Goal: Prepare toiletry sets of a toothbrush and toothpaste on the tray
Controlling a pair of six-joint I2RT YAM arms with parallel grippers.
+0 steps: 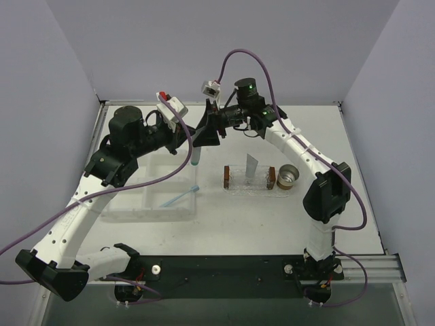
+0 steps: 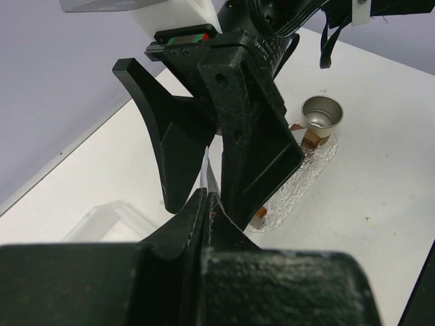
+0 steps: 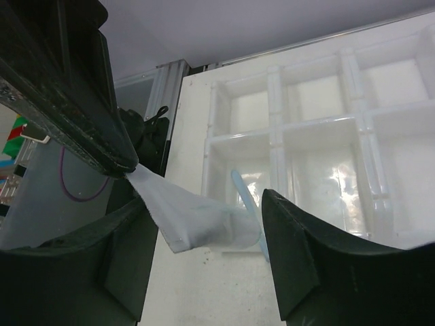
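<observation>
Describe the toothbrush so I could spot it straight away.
Find the clear compartment box on the left side of the table. At its right end lies the toothbrush: the only thin, light-blue stick, far slimmer than the pale toothpaste tube hanging nearby.

Premises assessed as a robotics laboratory test cell, not a domestic or commercial setting. Grounds: two jointed machines, the left arm [image 1: 75,217] and the right arm [image 1: 299,153], are bolted to a dark base plate [image 1: 224,272] along the near edge of a white table [image 1: 258,224]. Plain pale partition panels [image 1: 41,81] close off the left, far and right sides. Purple cables [image 1: 163,175] run exposed along both arms, and an aluminium rail [image 1: 370,261] sits at the near right. Contents are few and staged: a clear compartment box [image 1: 129,204] at left and a small clear tray [image 1: 238,190] at centre.
</observation>
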